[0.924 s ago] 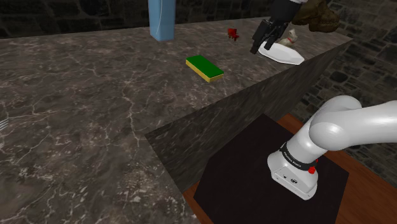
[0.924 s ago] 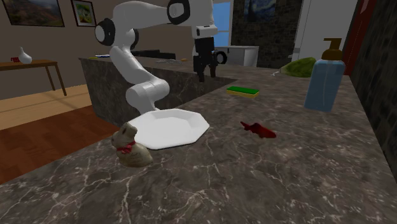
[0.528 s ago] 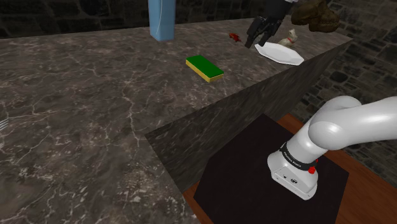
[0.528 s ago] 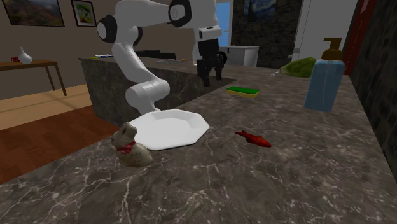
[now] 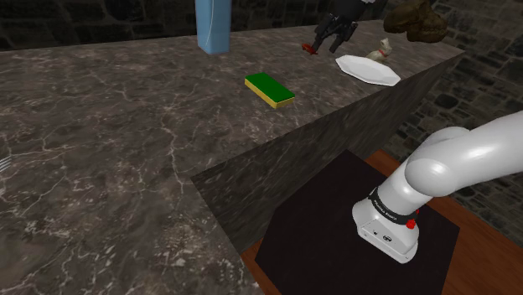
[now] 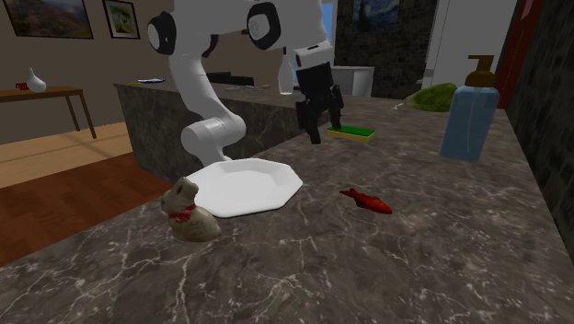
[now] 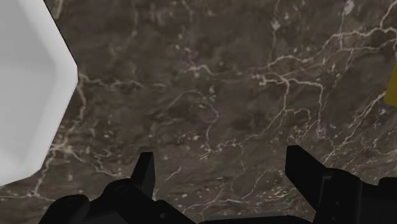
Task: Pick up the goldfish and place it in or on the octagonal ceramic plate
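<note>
The goldfish [image 6: 366, 200] is a small red fish lying flat on the dark marble counter, to the right of the plate in the second exterior view; in the shoulder view the goldfish [image 5: 311, 48] is a red speck at the far end. The white octagonal plate [image 6: 244, 184] [image 5: 367, 69] [image 7: 25, 89] lies near the counter's edge with nothing on it. My black gripper [image 6: 320, 129] [image 5: 333, 32] [image 7: 222, 172] hangs open above bare counter between plate and sponge, holding nothing. It stands beyond the goldfish and apart from it.
A small dog figurine [image 6: 187, 212] [image 5: 384, 50] sits beside the plate. A green and yellow sponge [image 6: 352, 133] [image 5: 270, 90] lies close behind the gripper. A blue soap bottle [image 6: 469, 110] [image 5: 213, 25] stands by the stone wall. The counter drops off past the plate.
The gripper has swung off the plate, across the counter toward the goldfish and sponge, staying open. The goldfish shifted slightly early on, then lay still.
</note>
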